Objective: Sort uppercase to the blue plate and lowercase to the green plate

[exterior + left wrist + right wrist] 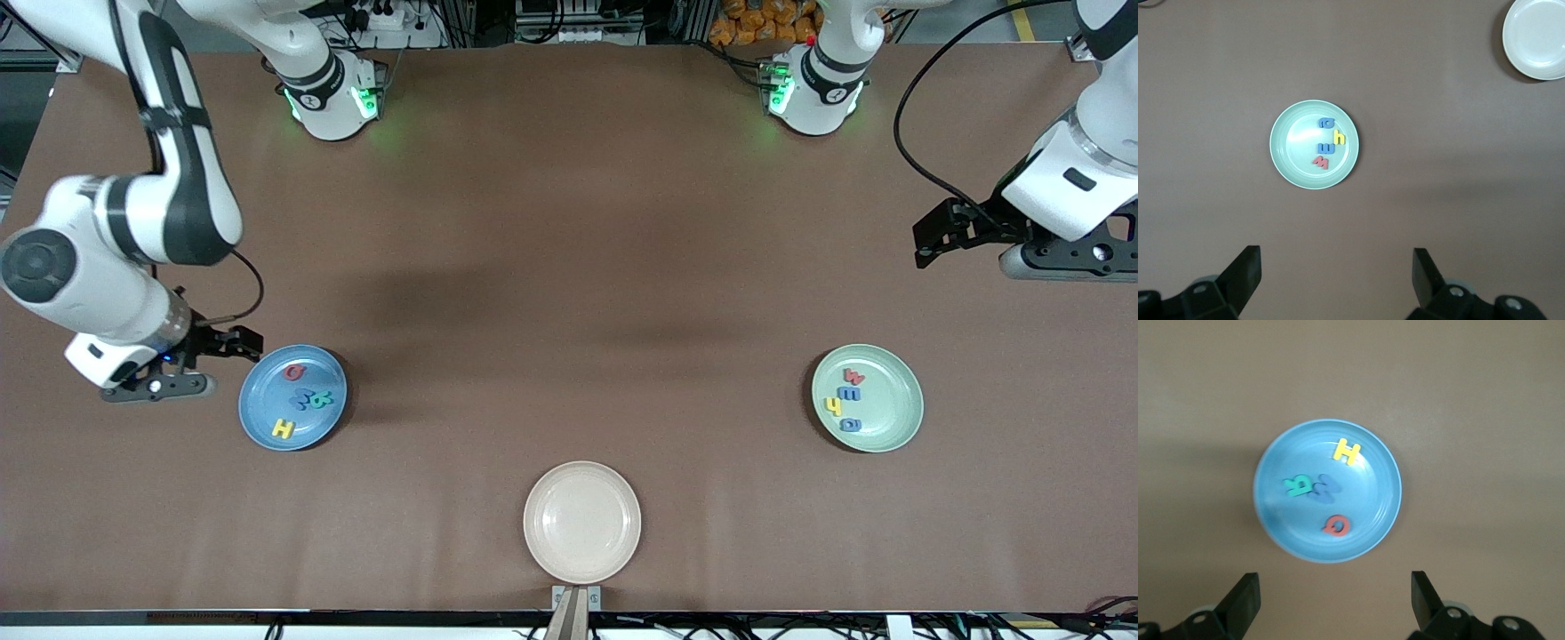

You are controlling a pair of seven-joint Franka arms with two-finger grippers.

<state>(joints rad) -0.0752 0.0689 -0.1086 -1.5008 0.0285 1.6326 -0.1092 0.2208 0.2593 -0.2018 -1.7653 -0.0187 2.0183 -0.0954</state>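
Already uppercase point(1331, 487) on blue plate point(1278, 520)

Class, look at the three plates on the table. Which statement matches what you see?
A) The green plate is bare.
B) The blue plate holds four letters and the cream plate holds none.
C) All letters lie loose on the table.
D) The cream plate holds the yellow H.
B: the blue plate carries the Q, R, M and yellow H, while the cream plate shows only its bare surface.
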